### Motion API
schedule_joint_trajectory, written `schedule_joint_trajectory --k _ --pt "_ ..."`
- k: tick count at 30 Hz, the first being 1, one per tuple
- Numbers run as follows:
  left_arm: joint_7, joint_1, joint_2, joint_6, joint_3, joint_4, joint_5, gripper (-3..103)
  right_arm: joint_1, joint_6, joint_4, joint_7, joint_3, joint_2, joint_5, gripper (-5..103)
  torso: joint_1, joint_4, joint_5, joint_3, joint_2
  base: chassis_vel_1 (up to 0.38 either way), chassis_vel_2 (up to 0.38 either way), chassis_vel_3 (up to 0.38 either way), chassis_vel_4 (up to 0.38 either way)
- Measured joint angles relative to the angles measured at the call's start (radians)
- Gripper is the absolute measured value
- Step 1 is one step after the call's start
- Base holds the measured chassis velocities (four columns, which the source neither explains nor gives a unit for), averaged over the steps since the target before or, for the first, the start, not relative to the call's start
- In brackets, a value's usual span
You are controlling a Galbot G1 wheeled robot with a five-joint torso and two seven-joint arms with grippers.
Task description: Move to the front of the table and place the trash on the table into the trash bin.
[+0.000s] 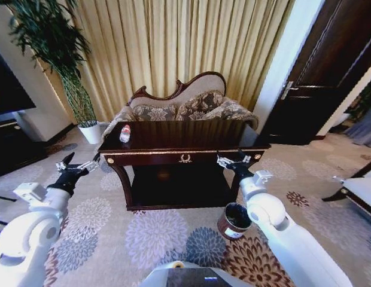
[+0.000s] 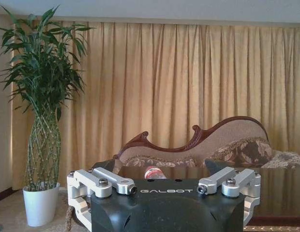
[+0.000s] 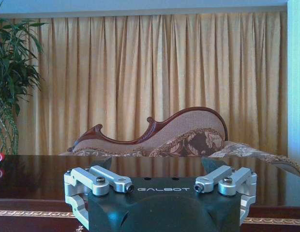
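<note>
I could knock the bottle point(image 1: 125, 133) off if I reach too fast, because it lies near the bench's point(image 1: 191, 143) left end. My left gripper point(image 1: 78, 166), fingers apart, hangs just left of the bench. My right gripper point(image 1: 233, 160), fingers apart, waits at the bench's front right, above the trash bin point(image 1: 234, 220).

The right gripper point(image 3: 156, 166) hangs open before the table point(image 3: 53, 174), its top dark and glossy. Beyond stand a sofa point(image 3: 188, 137) and curtains point(image 3: 155, 72).
</note>
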Motion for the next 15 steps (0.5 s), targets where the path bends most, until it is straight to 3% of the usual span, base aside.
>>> schedule_joint_trajectory --k 15 --pt "0.000 0.002 -0.003 0.000 -0.002 0.000 0.001 100 -0.013 0.001 0.007 -0.001 -0.014 0.003 -0.012 100 0.000 -0.0001 0.0000 0.000 0.000 -0.109 0.097 0.105 -0.111"
